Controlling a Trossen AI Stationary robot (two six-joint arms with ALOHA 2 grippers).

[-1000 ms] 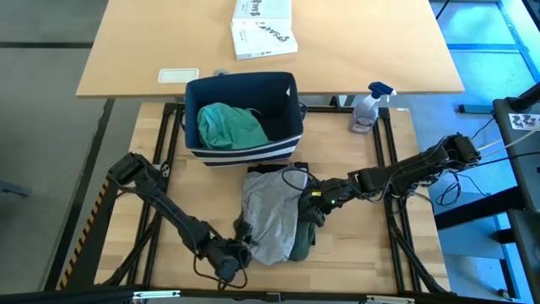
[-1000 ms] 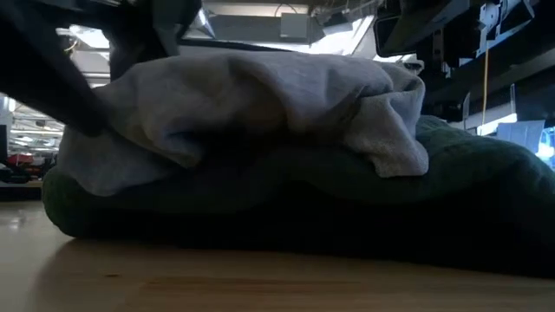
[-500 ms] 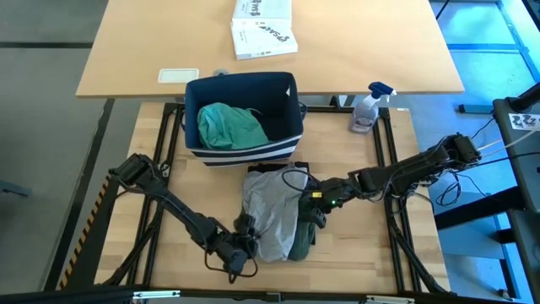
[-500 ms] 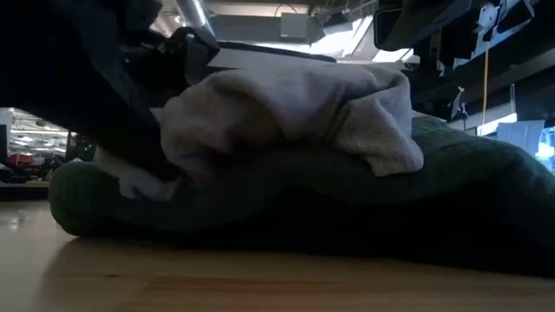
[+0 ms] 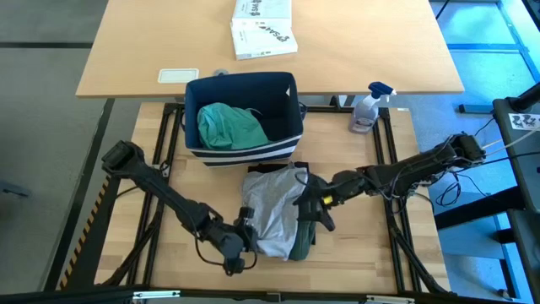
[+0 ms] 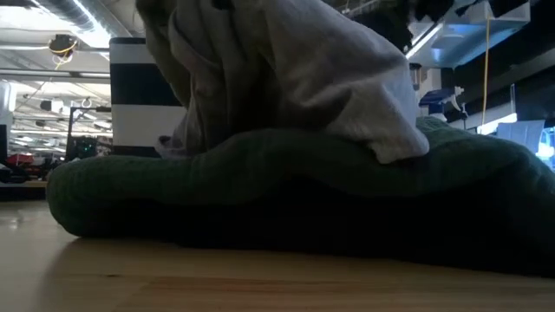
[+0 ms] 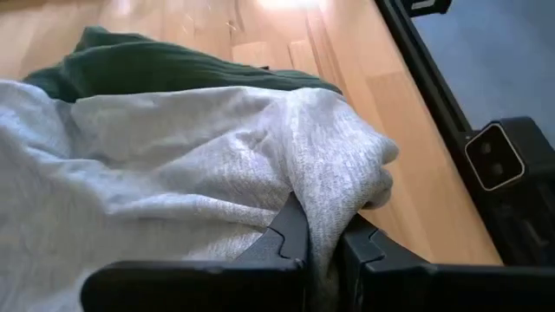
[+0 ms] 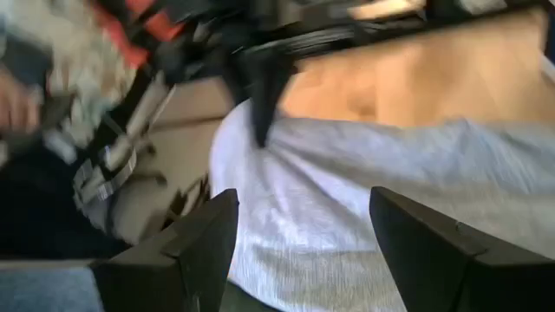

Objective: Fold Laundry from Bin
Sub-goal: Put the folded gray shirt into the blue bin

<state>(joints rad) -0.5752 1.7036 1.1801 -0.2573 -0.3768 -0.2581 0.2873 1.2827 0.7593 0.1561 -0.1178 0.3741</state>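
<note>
Your worktable (image 5: 371, 253), pale wood slats on a dark frame, carries the whole job; a second, larger table (image 5: 380, 51) sits beyond it with a white printed box (image 5: 263, 38) and a small flat card (image 5: 178, 75). A spray bottle (image 5: 367, 110) stands at the worktable's far right corner. The low view looks into a lit workshop room behind the pile.

The bin (image 5: 243, 118) sits at the far middle of the worktable with a teal-green garment (image 5: 229, 125) inside it. Just in front of the bin lies the light grey garment (image 5: 272, 211), draped over a dark green garment (image 6: 286, 195) that rests flat on the wood.

Your left gripper (image 7: 323, 251) is pinched tight on a fold of the grey cloth at its near edge. Your right gripper (image 8: 299, 234) hovers over the grey garment's right side with its fingers spread wide, holding nothing.

Judgement: the step in hand is separating and spreading the grey piece. Keep the left pinch firm and draw outward low and slow, so the green garment beneath is not dragged along. Bring the right gripper down on the opposite edge before you tension the cloth. Check that only one layer is caught; the wrist view suggests a doubled fold.
</note>
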